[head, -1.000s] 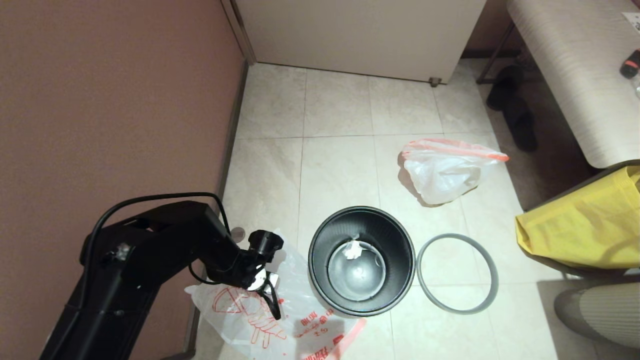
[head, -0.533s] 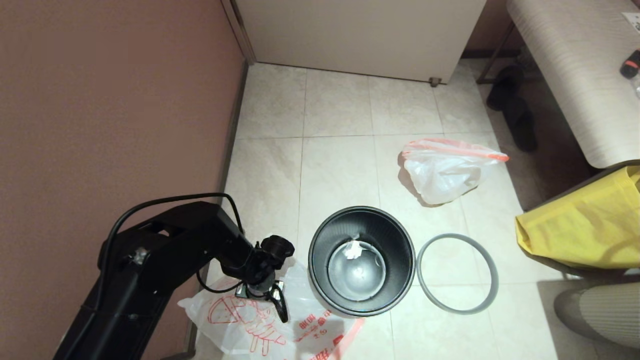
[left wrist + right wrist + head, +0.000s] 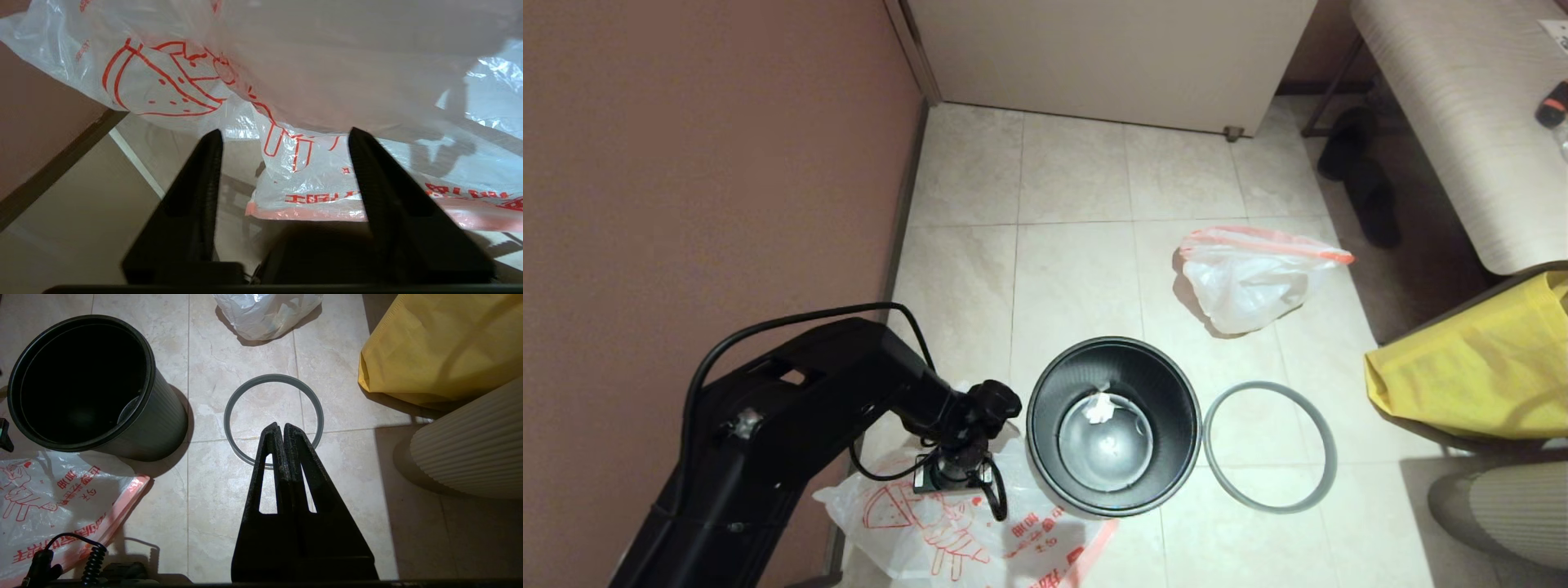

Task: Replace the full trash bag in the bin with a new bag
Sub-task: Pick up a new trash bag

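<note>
The new bag (image 3: 947,531), white with a red cartoon and a pink edge band, lies crumpled on the floor left of the bin. My left gripper (image 3: 954,483) hangs just above it. In the left wrist view the left gripper (image 3: 284,134) is open, and folds of the new bag (image 3: 318,179) lie between and beyond its tips. The black bin (image 3: 1045,408) stands upright with a white scrap (image 3: 1099,406) on its shiny bottom. The grey rim ring (image 3: 1270,445) lies flat to its right. The full trash bag (image 3: 1250,278) sits farther back. My right gripper (image 3: 281,425) is shut and empty above the ring (image 3: 235,400).
A reddish wall (image 3: 711,163) runs close along the left of the arm. A yellow fabric bag (image 3: 1478,367) and a ribbed pale object (image 3: 1503,506) stand at the right. A bench (image 3: 1462,98) and dark shoes (image 3: 1364,180) are at the back right.
My left arm has swung right toward the bin, staying low over the new bag. The bag's near folds have shifted slightly. Bin, ring and full bag have not moved.
</note>
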Robot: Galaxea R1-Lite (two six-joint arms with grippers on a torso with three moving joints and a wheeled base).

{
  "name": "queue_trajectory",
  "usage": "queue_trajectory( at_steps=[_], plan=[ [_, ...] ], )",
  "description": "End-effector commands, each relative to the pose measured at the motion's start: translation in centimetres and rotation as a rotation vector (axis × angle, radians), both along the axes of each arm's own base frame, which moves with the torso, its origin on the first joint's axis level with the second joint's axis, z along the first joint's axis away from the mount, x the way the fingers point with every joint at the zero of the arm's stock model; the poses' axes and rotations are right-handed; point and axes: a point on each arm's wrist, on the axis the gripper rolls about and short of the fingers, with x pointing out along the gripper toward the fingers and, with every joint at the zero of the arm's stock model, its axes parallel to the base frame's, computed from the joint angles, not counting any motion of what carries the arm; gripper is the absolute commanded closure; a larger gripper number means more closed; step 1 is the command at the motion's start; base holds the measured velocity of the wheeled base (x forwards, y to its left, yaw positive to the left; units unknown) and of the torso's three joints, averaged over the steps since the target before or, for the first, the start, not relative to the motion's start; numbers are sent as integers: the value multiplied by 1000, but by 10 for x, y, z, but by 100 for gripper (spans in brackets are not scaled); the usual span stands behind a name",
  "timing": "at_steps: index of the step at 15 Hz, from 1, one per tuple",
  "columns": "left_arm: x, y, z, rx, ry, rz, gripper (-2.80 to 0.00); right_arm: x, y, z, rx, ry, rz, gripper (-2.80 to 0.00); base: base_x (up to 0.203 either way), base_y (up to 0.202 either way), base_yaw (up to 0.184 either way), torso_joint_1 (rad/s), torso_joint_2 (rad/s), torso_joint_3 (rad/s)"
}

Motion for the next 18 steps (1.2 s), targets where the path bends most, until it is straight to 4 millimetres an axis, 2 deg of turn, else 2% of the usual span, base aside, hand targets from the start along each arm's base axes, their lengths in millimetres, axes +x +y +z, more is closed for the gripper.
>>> queue_trajectory(
  at_steps=[1, 5, 9, 11, 14, 17, 18],
  plan=[
    [9, 3, -8, 0, -1, 28, -280, 0, 0, 0, 0, 1, 0, 0, 0, 0, 0, 0, 0, 0],
    [11, 6, -30, 37, 12, 67, -280, 0, 0, 0, 0, 1, 0, 0, 0, 0, 0, 0, 0, 0],
    [12, -1, -46, 58, 13, 60, -280, 0, 0, 0, 0, 1, 0, 0, 0, 0, 0, 0, 0, 0],
    [19, 0, -60, 87, 2, 72, -280, 0, 0, 0, 0, 1, 0, 0, 0, 0, 0, 0, 0, 0],
    [25, -1, -66, 98, -8, 72, -280, 0, 0, 0, 0, 1, 0, 0, 0, 0, 0, 0, 0, 0],
    [25, -1, -74, 129, 60, 62, -280, 0, 0, 0, 0, 1, 0, 0, 0, 0, 0, 0, 0, 0],
    [24, -1, -76, 142, 91, 63, -197, 0, 0, 0, 0, 1, 0, 0, 0, 0, 0, 0, 0, 0]
  ],
)
